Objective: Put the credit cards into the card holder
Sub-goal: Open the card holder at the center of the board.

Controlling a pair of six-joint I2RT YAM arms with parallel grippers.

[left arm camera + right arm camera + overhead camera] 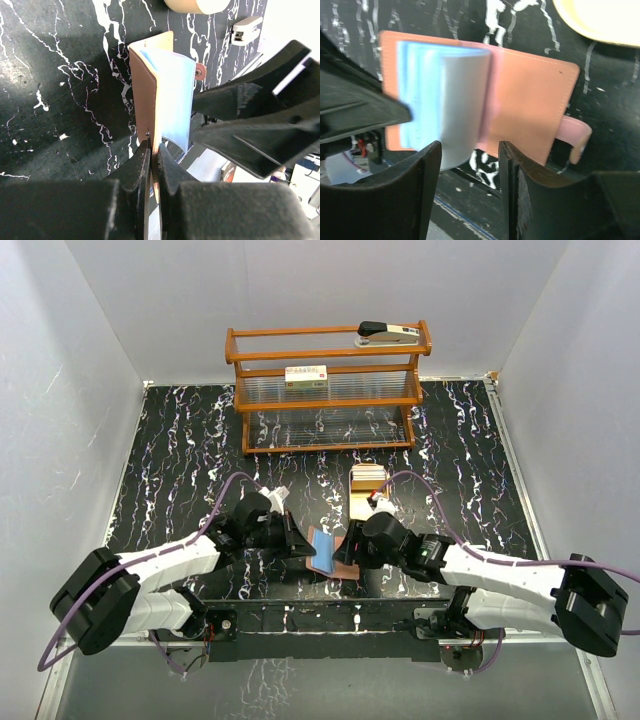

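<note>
The reddish-brown card holder point(343, 568) lies open near the table's front, between my two grippers. My left gripper point(297, 540) is shut on one flap point(142, 95) and holds it upright. The holder's light blue plastic sleeves sit against the inside of that flap, also seen from the right wrist point(417, 95). A pale grey-blue plastic sleeve stands curled over the holder's fold. My right gripper point(470, 165) is open over the holder's right side, by the pale sleeve's edge. The closing tab point(575, 137) sticks out on the right.
An oval wooden tray point(368, 490) lies just behind the holder. A wooden shelf rack point(328, 390) stands at the back with a cream-and-yellow box point(306, 377) on it and a stapler point(388, 334) on top. White walls surround the table.
</note>
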